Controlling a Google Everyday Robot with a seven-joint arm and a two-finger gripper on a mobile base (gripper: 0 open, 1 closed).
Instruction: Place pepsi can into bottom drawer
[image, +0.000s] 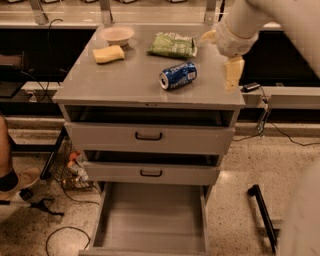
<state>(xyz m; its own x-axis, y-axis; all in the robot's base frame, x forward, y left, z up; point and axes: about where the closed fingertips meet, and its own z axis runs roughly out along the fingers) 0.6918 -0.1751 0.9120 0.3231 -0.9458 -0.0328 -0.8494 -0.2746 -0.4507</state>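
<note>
On grey cabinet top (125, 82): cylindrical pepsi can (178, 76) on side; end effector (232, 74) rightward, grip unclear.

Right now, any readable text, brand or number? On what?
Only the can's text reads as a word.
can: white markings on blue, reads Pepsi.
green bag: print too blurred to read.
bottom drawer: no label seen.
gripper, over the right edge of the cabinet: no marking seen.
</note>
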